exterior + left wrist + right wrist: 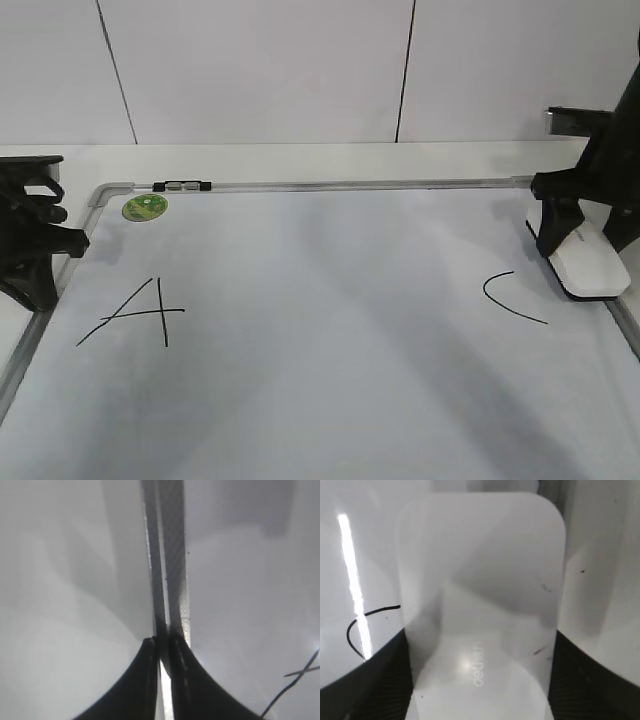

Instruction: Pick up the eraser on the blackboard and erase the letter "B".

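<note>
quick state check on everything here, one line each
eraser: held just above the board, between the right jaws
right gripper: astride the eraser
left gripper: shut, over the frame
board: A and C left, no B visible
green sticker: on the board

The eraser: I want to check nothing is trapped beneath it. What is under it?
The eraser is held just above the blackboard at its right edge, between the right gripper's fingers, right of the "C". Its underside and the board patch beneath are hidden.
</note>
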You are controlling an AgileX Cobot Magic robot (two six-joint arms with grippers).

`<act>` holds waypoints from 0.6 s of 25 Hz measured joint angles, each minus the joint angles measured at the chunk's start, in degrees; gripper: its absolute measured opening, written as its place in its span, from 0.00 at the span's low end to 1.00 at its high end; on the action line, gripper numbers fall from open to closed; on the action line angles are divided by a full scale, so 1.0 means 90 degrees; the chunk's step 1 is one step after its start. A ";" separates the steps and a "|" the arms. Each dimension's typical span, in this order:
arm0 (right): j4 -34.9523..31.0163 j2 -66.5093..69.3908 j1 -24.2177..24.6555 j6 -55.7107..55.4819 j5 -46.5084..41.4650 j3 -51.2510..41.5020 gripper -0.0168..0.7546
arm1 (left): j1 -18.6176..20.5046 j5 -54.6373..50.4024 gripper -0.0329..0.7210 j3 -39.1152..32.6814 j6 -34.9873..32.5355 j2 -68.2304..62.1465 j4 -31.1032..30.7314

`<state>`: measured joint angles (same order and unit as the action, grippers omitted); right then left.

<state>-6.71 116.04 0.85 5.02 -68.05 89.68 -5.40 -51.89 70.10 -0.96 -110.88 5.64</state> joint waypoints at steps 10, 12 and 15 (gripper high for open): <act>-0.0036 0.0181 0.0000 0.0011 -0.0024 0.0000 0.75 | 0.0000 0.0000 0.08 0.0000 0.0000 0.0000 0.0000; -0.0036 0.0181 0.0000 0.0011 -0.0032 0.0000 0.75 | 0.0000 0.0000 0.08 0.0000 0.0000 0.0000 0.0000; -0.0036 0.0181 0.0000 0.0011 -0.0032 0.0000 0.75 | 0.0000 0.0000 0.08 0.0000 0.0000 0.0000 0.0000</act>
<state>-7.04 117.66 0.85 5.12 -68.33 89.68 -5.40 -51.89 70.10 -0.96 -110.88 5.64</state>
